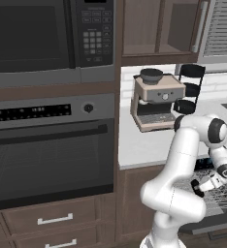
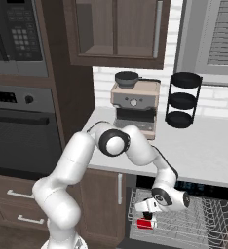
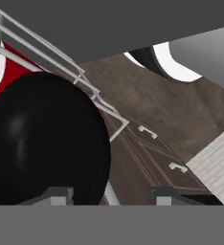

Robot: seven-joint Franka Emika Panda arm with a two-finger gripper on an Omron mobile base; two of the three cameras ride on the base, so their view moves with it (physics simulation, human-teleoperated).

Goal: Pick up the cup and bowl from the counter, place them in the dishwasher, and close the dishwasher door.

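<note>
The red cup sits in the dishwasher's grey wire rack at its front left corner. My gripper hangs just above the cup, open and holding nothing. In the hand view the fingertips stand wide apart, and a strip of the red cup shows behind rack wires. A dark bowl rests on top of the coffee machine on the counter. From the left base view the gripper is over the rack, with the lowered dishwasher door beneath it.
A black three-tier stand is on the counter right of the coffee machine. The oven and microwave fill the wall to the left. A large black round shape that I cannot identify blocks the left of the hand view.
</note>
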